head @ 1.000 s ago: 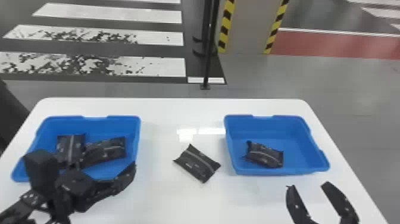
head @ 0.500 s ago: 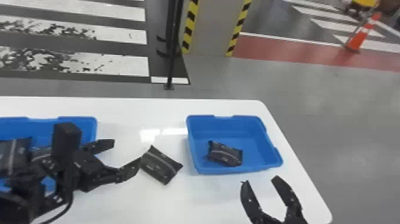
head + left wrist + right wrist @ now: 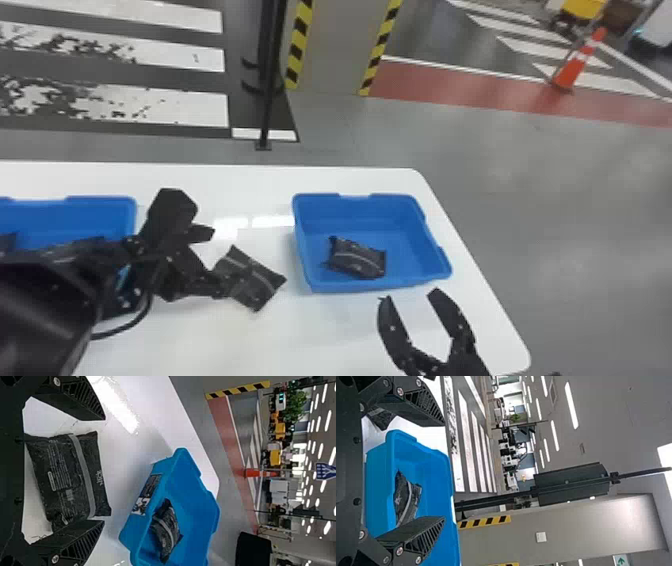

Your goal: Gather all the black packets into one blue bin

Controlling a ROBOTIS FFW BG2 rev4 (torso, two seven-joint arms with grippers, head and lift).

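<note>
In the head view my left gripper (image 3: 212, 260) is at the loose black packet (image 3: 253, 279) on the table between two blue bins. The left wrist view has that packet (image 3: 69, 477) lying between the spread fingers of my left gripper (image 3: 101, 469). My right gripper (image 3: 407, 295) stands open in front of the right blue bin (image 3: 370, 287), which holds one black packet (image 3: 357, 258). In the right wrist view my right gripper (image 3: 443, 471) has nothing between its fingertips but a view onto the bin (image 3: 377, 494). The left blue bin (image 3: 102, 202) holds dark packets, partly hidden by my left arm.
The white table (image 3: 240, 175) has a rounded right edge just beyond the right bin. Past it stand a black pole (image 3: 267, 100), a striped pillar (image 3: 332, 50) and an orange cone (image 3: 575, 67) on the floor.
The head view has swung to the right. My left gripper has moved right from over the left bin to the loose packet. My right gripper is still open near the right bin.
</note>
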